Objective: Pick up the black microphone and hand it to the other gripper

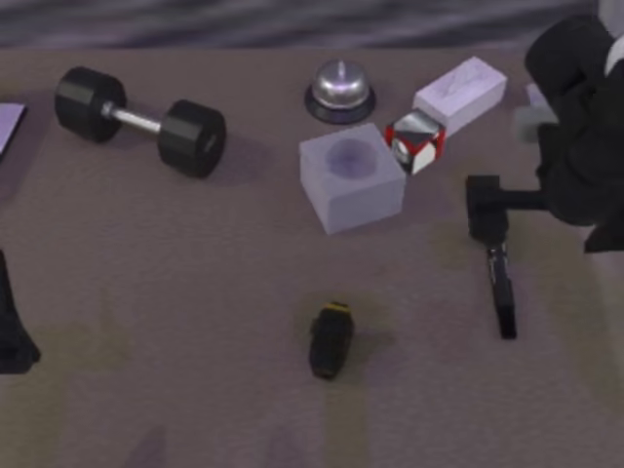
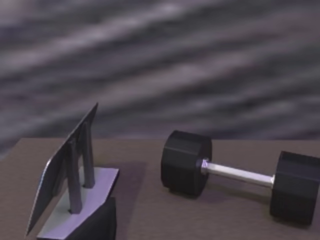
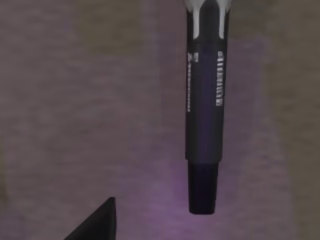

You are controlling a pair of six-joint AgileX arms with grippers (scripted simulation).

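A brown table (image 1: 195,292) fills the top view, with a blurred grey band beyond its far edge. The right arm (image 1: 585,127) — bulky and black — reaches in from the table's right side, its gripper (image 1: 485,210) hanging above the upper end of the mic; whether its fingers are spread or closed cannot be told. The left arm (image 1: 12,322) sits at the table's left edge, barely in view, its gripper's state also unclear.

A black dumbbell (image 1: 141,121) with a silver bar lies far left. Near the centre is a pale lilac block (image 1: 351,177), with a second, longer block (image 1: 460,93) to its right. A silver bell (image 1: 340,90) stands behind the first block, and a red, white and black cube (image 1: 415,141) rests just beside it. A stubby black object with a yellow band (image 1: 331,338) lies toward the front.

The mic (image 1: 501,291) lies flat on the table at the right, apart from everything else. It is a thin black stick; the right wrist view shows its tapered handle (image 3: 204,125) with white lettering and pale prongs at the head end.
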